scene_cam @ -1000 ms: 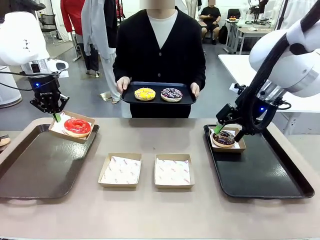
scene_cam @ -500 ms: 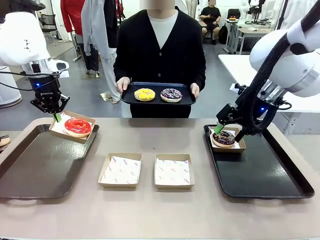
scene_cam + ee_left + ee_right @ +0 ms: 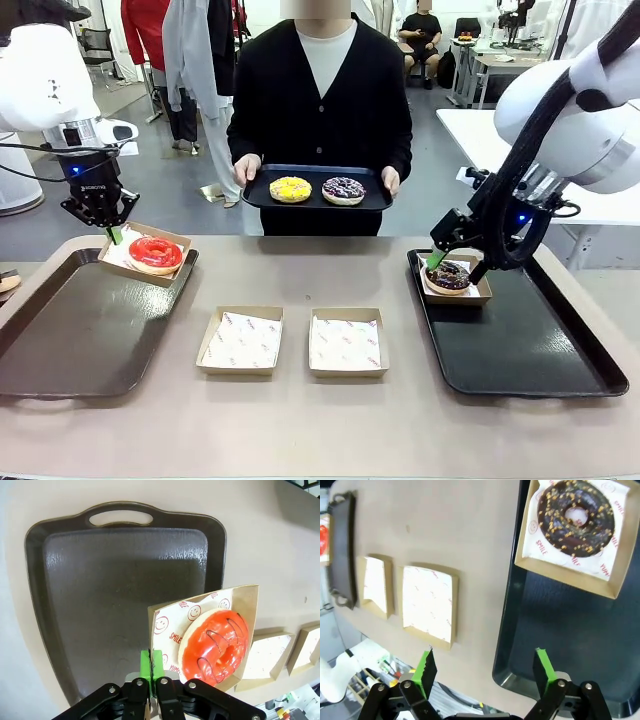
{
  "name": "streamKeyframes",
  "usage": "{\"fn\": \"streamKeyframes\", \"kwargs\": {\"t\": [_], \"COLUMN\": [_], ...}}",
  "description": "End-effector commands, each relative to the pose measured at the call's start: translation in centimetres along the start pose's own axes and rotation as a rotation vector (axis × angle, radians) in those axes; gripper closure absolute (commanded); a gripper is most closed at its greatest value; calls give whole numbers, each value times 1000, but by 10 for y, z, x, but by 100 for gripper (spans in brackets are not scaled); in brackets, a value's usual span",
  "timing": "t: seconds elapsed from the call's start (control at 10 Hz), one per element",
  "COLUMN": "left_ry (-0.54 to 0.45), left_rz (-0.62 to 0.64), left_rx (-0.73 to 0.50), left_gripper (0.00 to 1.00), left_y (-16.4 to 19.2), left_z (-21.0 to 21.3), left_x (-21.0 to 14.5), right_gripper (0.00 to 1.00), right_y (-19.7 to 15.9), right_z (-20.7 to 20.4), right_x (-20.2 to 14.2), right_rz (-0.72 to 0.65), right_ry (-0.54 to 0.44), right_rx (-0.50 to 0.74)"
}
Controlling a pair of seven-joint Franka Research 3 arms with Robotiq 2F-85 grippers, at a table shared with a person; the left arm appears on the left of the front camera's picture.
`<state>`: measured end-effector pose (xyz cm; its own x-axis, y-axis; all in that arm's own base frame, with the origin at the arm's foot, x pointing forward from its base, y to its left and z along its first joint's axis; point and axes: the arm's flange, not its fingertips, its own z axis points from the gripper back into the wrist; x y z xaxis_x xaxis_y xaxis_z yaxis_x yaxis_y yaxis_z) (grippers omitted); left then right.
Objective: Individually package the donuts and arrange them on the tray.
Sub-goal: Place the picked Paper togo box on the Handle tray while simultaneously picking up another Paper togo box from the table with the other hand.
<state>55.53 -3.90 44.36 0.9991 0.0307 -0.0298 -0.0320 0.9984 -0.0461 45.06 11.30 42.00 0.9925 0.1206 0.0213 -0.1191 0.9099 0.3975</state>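
Nothing moved: left hand [image 3: 151, 664] pinches the box [image 3: 247, 605] holding red donut [image 3: 215, 647], right hand [image 3: 487, 664] spread in the air on the near side of chocolate donut [image 3: 552, 522].

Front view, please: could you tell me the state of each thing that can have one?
Left gripper: fingers shut on the red donut's box.
Right gripper: fingers open, in the air on the near side of the chocolate donut.
Red donut: boxed, at the left tray's corner.
Chocolate donut: boxed, on the right tray.
Middle boxes: empty, paper-lined.
Yellow donut: unboxed, on the person's tray.
Drizzled donut: unboxed, same tray.
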Motion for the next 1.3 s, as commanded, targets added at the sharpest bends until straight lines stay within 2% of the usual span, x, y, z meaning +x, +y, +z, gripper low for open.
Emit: {"fn": "streamKeyframes", "kwargs": {"t": [0.0,0.3,0.6,0.8,1.1,1.2], "left_ry": [0,-18,-15,-28,-63,-62], "left_rz": [40,74,69,58,-12,-24], "left_rx": [45,74,50,35,48,64], "left_gripper": [99,99,99,99,99,99], "left_y": [10,30,40,43,34,31], "left_z": [-6,-16,-25,-27,-24,-20], "left_x": [3,8,14,17,20,18], "right_gripper": [0,0,0,0,0,0], "right_y": [43,88,116,123,117,113], "right_z": [-15,-37,-66,-87,-106,-96], "right_x": [-13,-22,-27,-22,-11,-26], "right_rz": [-31,-12,-82,-129,-152,-135], "right_ry": [17,67,59,58,112,104], "right_rx": [-176,-260,-284,-298,-282,-270]}}
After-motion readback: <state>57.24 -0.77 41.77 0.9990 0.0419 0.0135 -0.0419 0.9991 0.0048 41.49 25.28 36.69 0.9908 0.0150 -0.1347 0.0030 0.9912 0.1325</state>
